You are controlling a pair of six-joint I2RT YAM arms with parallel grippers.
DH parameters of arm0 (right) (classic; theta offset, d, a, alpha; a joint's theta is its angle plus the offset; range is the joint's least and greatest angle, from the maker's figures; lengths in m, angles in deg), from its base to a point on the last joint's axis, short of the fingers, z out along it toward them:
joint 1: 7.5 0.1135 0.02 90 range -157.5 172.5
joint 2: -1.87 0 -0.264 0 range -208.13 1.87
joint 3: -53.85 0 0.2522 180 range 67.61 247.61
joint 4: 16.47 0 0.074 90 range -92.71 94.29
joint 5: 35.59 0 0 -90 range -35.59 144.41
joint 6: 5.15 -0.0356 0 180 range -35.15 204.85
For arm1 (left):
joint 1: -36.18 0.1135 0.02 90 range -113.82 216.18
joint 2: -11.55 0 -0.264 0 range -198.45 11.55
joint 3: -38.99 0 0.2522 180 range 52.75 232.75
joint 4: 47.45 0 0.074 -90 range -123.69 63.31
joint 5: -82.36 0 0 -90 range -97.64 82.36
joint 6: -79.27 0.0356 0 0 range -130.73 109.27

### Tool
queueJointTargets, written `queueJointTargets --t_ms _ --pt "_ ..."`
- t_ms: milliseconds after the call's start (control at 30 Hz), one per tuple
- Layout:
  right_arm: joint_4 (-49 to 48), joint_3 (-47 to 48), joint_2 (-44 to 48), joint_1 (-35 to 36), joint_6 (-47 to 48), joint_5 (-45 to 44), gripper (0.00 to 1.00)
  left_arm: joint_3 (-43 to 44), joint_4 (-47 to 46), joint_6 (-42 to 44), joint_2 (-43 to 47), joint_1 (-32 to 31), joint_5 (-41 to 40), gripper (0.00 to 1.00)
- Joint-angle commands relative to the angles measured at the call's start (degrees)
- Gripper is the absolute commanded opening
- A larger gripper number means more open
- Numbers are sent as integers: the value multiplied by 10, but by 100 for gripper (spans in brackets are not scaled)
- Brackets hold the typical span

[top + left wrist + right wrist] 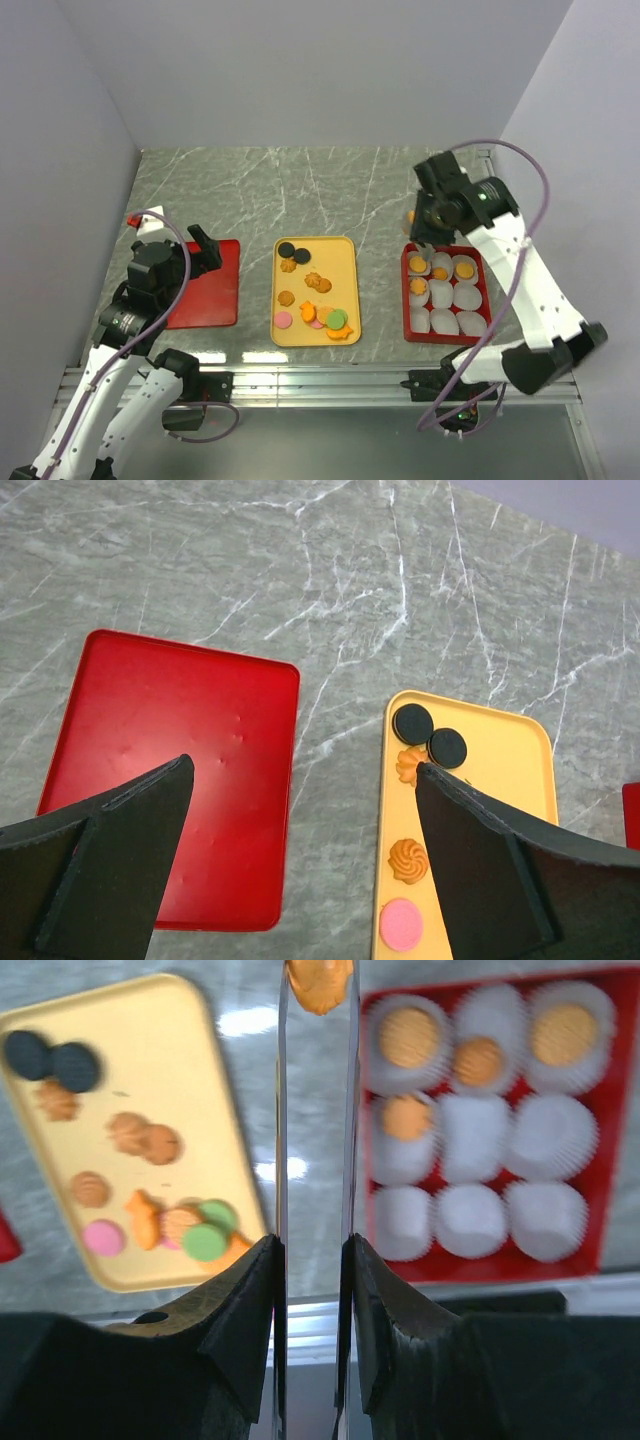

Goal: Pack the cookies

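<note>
Step in hand: carry to box.
- Right gripper [318,990]: jaws narrow, pinching one orange ridged cookie [322,980] at fingertips. It hangs over bare marble, just beside far-left corner of red square box [480,1270].
- Box holds nine white pleated paper cups [478,1138]: four carry cookies, five empty.
- Remaining loose cookies [318,283] lie on yellow rectangular plastic tray [340,260].
- Left gripper [302,770]: jaws wide, holding nothing, above flat red tray [170,740].

Next move, as judged: shift over empty cup, lower, open jaws; keep thin fingers clear of cup walls.
</note>
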Motion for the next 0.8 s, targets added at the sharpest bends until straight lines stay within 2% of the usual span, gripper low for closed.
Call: queueJointTargets --t_ms 0,233,400,600,767 --pt "51 -52 61 -57 12 -27 37 1 -24 6 -4 2 12 99" --pt "26 -170 164 -152 10 -9 38 -1 -26 8 -11 2 17 99" --pt "27 -186 172 -174 -11 6 38 -1 -29 11 -18 2 22 99" --pt "5 -250 194 -179 -50 56 37 -2 -28 10 -14 2 17 99" --pt "7 -273 210 -181 -55 53 37 -3 -28 10 -14 2 17 99"
